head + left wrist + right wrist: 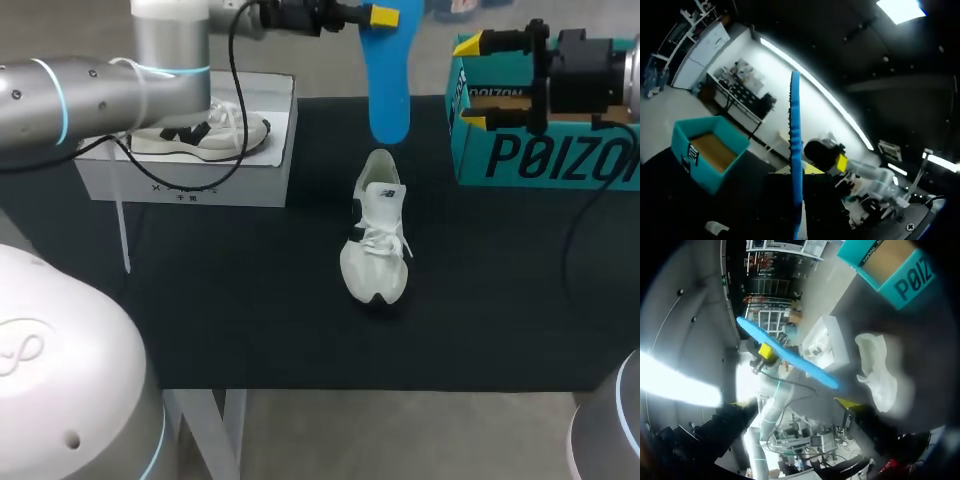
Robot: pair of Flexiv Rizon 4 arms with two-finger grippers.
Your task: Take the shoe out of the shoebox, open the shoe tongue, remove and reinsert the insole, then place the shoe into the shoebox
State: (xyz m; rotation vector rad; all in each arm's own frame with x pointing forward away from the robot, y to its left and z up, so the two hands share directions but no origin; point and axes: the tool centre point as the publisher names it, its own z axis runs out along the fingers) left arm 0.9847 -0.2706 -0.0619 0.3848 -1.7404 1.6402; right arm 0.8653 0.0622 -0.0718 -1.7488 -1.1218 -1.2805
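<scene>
A white shoe [378, 238] stands on the black table, toe toward the near edge, also in the right wrist view [878, 371]. My left gripper [383, 16] is high above its heel, shut on the top end of a blue insole [386, 82] that hangs down over the shoe opening. The left wrist view shows the insole [796, 150] edge-on between the gripper's [798, 173] yellow tips. My right gripper [472, 84] is held open to the right of the insole, in front of the teal shoebox [545, 155], with nothing in it. From its wrist camera the insole [790, 358] hangs ahead of the open gripper [794, 405].
A white box [190, 180] at the back left holds a second white shoe [200, 135]. The teal shoebox [710, 150] is open, with a brown inside. The black table top [250, 300] has free room in front of and on both sides of the shoe.
</scene>
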